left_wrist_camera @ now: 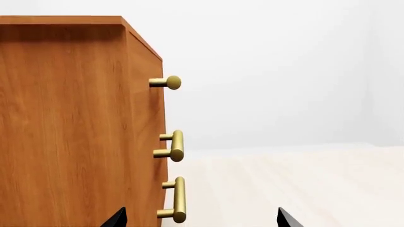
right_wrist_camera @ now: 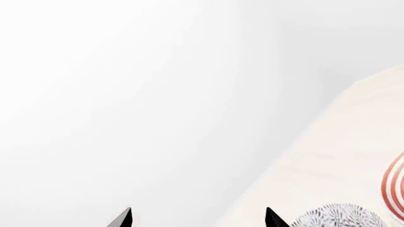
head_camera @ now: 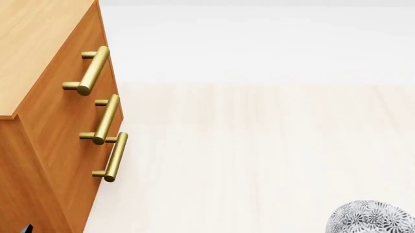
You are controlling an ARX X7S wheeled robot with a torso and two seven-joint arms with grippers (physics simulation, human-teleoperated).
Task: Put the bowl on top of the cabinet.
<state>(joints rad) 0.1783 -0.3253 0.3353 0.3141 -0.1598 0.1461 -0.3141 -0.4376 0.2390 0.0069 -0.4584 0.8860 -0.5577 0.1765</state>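
The bowl [head_camera: 372, 217], white with a dense dark grey floral pattern, sits on the pale wood surface at the head view's lower right corner; its edge also shows in the right wrist view as the bowl [right_wrist_camera: 338, 216]. The orange-brown cabinet [head_camera: 39, 145] with brass bar handles fills the head view's left, its lighter top [head_camera: 32, 43] bare. My left gripper [left_wrist_camera: 200, 218] is open beside the cabinet [left_wrist_camera: 69, 132], near the lowest handle [left_wrist_camera: 179, 199]. My right gripper [right_wrist_camera: 197, 218] is open, empty, its tips wide apart, just short of the bowl.
A flat white plate with red rings [right_wrist_camera: 394, 187] lies beside the bowl in the right wrist view. The pale wooden surface [head_camera: 259, 145] stretches from the cabinet to the bowl, and a plain white wall stands behind it.
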